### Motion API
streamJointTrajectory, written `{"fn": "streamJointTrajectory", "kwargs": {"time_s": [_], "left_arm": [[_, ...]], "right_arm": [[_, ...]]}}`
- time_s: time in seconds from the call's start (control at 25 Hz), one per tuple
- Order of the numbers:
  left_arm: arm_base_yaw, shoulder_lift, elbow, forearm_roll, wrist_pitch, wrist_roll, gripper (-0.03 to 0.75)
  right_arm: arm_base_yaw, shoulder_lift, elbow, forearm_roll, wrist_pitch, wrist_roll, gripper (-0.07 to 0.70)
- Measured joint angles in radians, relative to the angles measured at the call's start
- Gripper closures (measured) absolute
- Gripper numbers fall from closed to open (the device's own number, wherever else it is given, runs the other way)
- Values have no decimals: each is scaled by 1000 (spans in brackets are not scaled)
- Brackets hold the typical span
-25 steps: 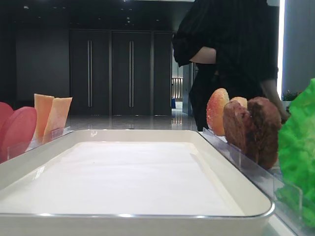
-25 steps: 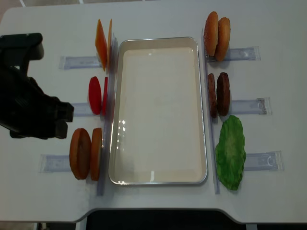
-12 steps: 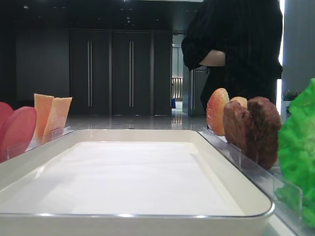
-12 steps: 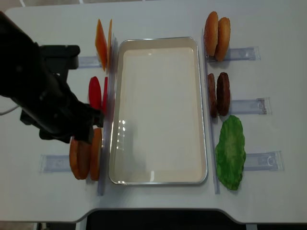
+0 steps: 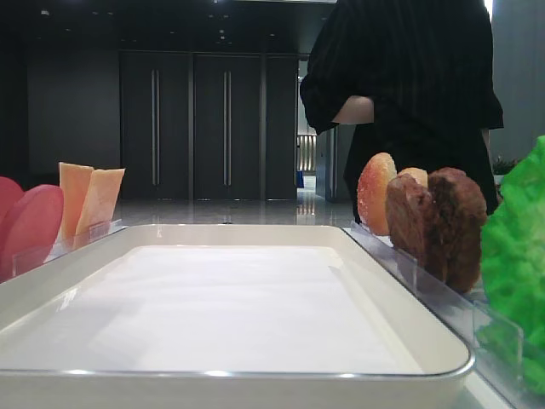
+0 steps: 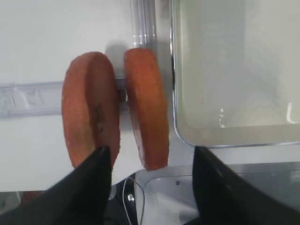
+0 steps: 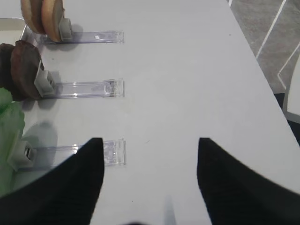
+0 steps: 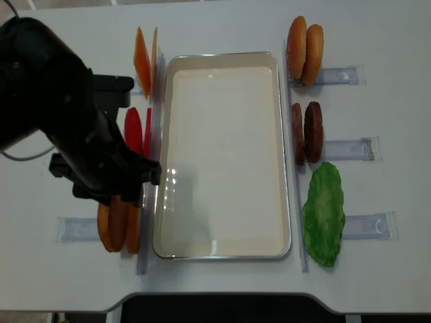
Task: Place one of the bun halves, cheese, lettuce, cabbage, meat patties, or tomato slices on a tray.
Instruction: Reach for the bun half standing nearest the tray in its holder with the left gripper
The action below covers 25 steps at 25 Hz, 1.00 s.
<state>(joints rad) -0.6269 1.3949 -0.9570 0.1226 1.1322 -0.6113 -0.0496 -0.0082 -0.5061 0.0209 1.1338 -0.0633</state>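
The white tray [image 8: 222, 155] [image 5: 238, 315] [image 6: 220, 70] lies bare in the middle. Two bun halves [image 6: 91, 108] [image 8: 111, 225] stand on edge left of its front corner. My left gripper [image 6: 151, 152] [image 8: 124, 192] hovers open over them, jaws straddling the one nearer the tray [image 6: 147, 103]. My right gripper [image 7: 149, 143] is open over bare table, right of the lettuce [image 7: 9, 122] [image 8: 324, 212]. Meat patties [image 8: 306, 131] and more bun halves [image 8: 304, 46] stand right of the tray. Cheese [image 8: 143, 60] and red tomato slices [image 8: 133, 128] stand on its left. Cabbage is out of view.
Clear plastic holders [image 8: 343, 75] [image 7: 84, 89] run outward from each food pair. A person in black [image 5: 409, 85] stands behind the table. The table's right edge [image 7: 253, 47] is close to my right gripper.
My left arm has swung right and forward from the table's left side to above the front-left bun halves, its jaws opening wide. The person behind has shifted.
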Motion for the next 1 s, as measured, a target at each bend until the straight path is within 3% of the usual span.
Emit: {"fn": "streamJointTrajectory", "kwargs": {"time_s": [0.44, 1.0], "left_arm": [[0, 62, 0, 1, -63, -1, 286], [0, 127, 2, -13, -70, 0, 286]], "right_arm": [[0, 0, 0, 0, 0, 0, 216], [0, 0, 0, 0, 0, 0, 216]]}}
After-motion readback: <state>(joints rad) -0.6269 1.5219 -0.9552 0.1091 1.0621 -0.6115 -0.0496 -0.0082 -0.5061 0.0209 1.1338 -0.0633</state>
